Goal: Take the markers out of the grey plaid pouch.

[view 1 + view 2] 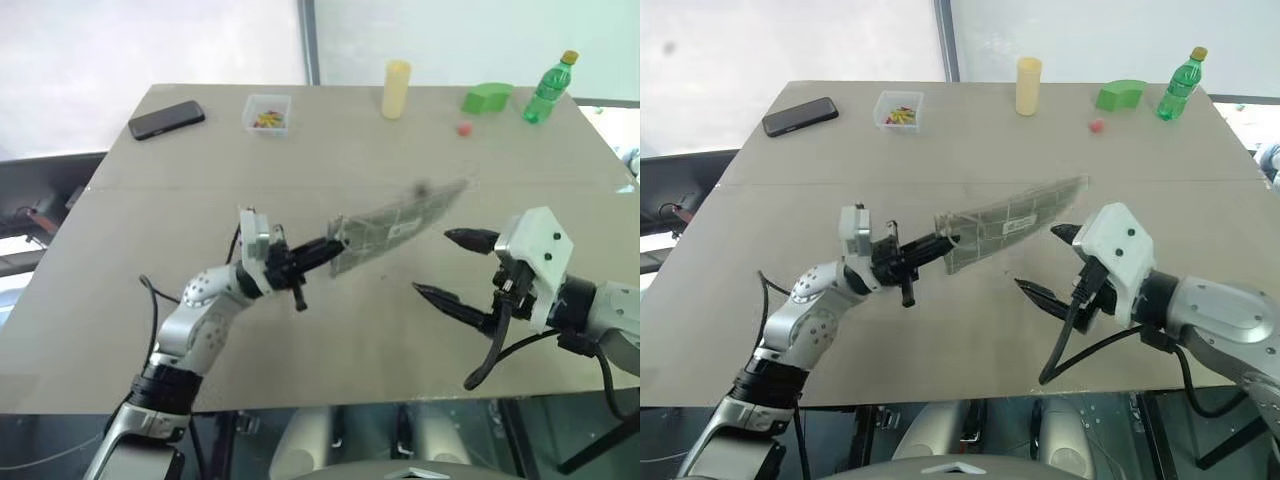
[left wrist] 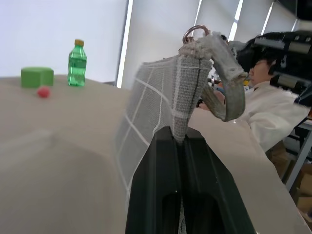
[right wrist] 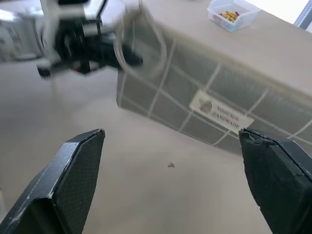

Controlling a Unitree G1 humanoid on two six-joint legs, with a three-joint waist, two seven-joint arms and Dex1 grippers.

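Note:
The grey plaid pouch [image 1: 395,228] hangs in the air over the middle of the table, slanting up toward the right. My left gripper [image 1: 330,250] is shut on the pouch's near left end. In the left wrist view its black fingers [image 2: 165,161] pinch the fabric below the ring pull [image 2: 196,33] and a loop strap. My right gripper [image 1: 432,262] stands wide open just right of and below the pouch's far end, touching nothing. In the right wrist view the pouch [image 3: 214,102] lies ahead of the spread fingers [image 3: 78,165]. The markers are hidden.
Along the table's far edge stand a black phone [image 1: 166,119], a clear box [image 1: 268,112] of small coloured items, a yellow cylinder [image 1: 396,88], a green block [image 1: 487,97], a small red ball [image 1: 464,128] and a green bottle [image 1: 549,88]. A person in white [image 2: 263,107] sits beyond the table.

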